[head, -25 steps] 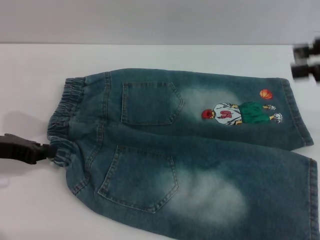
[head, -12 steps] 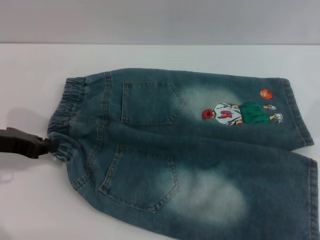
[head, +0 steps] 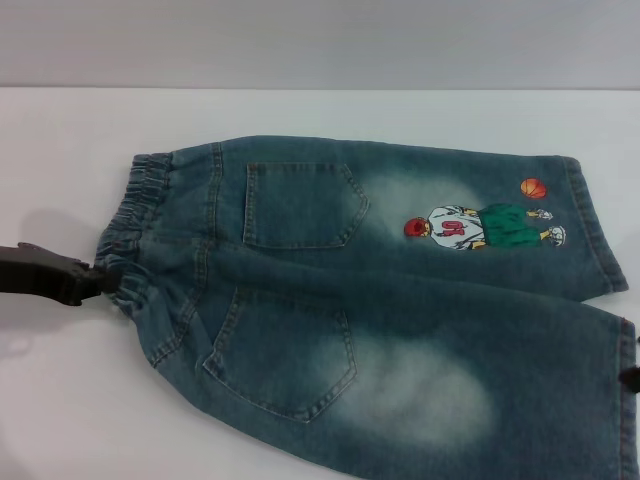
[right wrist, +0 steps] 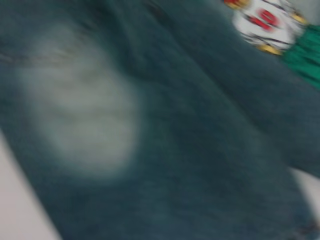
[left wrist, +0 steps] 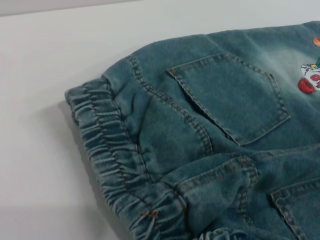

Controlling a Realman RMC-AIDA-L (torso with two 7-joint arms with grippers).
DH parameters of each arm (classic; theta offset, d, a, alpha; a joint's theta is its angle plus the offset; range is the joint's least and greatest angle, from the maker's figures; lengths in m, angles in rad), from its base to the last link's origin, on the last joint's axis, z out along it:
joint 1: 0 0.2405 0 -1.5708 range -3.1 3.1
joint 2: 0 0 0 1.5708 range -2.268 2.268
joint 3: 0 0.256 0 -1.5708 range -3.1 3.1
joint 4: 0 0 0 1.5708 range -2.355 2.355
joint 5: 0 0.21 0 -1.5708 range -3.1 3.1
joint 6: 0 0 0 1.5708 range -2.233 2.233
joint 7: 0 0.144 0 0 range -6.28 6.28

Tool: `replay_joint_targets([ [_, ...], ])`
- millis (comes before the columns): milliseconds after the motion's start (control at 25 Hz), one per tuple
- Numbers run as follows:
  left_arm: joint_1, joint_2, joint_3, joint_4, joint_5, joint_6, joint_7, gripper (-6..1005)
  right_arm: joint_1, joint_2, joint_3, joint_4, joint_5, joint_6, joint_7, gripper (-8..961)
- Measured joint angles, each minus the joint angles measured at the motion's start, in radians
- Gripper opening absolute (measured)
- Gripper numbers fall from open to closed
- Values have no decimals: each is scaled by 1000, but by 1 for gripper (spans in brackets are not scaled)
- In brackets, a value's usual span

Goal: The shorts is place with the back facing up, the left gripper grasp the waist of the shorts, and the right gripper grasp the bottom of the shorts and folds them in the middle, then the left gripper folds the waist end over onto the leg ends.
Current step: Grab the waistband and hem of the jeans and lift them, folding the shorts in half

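The denim shorts [head: 370,300] lie flat with the back up, two patch pockets showing, on a white table [head: 330,115] that runs back to a plain pale wall [head: 320,40]. The elastic waistband [head: 125,240] points to the robot's left and the leg ends [head: 600,230] to its right; the far leg bears a printed cartoon figure [head: 480,228] with a small orange ball [head: 534,188] beside it. Faded pale patches mark both legs.

The left gripper [head: 95,282] comes in from the left edge of the head view, low over the table, its dark tip touching the gathered waistband at the near end of the waist. Its fingers seem pinched onto the bunched elastic, though the fabric covers the tips, so the hold itself is not fully shown. The left wrist view looks close along the waistband [left wrist: 107,150] and the far pocket [left wrist: 235,95], showing none of that arm's own fingers.

At the right edge of the head view, only a small dark bit of the right gripper [head: 631,380] shows by the near leg's hem; whether it is open or closed cannot be told. The near leg is cut off by the lower frame edge. The right wrist view is a blur of denim [right wrist: 165,140] with part of the print [right wrist: 265,22].
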Motion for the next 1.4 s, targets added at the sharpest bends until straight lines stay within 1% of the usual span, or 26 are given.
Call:
replay_joint_targets([
  [160,-11,1,0,0,0,-3,4,46,7,-6,19,37,70,-90,0,518],
  [280,-15,2,0,0,0,-3,4,46,17,-11,30,38,64,-155,-3,518],
  [320,-15,2,0,0,0,-3,4,46,32,-19,41,43,46,-199,-5,518],
  [360,-24,2,0,0,5,-3,4,46,32,-19,41,43,46,-199,-5,518],
  [480,-26,2,0,0,5,-3,4,46,51,-30,45,56,32,-255,-9,518],
  [560,-26,2,0,0,5,-3,4,47,55,-33,29,64,25,-276,-14,518],
  [680,-37,3,0,1,6,-5,4,47,56,-34,-9,96,-22,-281,-23,518],
  [720,-37,3,0,1,6,-5,4,47,56,-33,-26,130,-49,-280,-31,518],
  [920,-39,2,0,1,6,-5,4,47,52,-33,-61,190,-76,-277,-45,518],
  [1160,-39,0,1,1,3,-2,3,47,46,-27,-67,229,-81,-269,-57,518],
  [1400,-38,0,2,0,1,-2,2,46,45,-25,-69,293,-86,-208,-60,518],
])
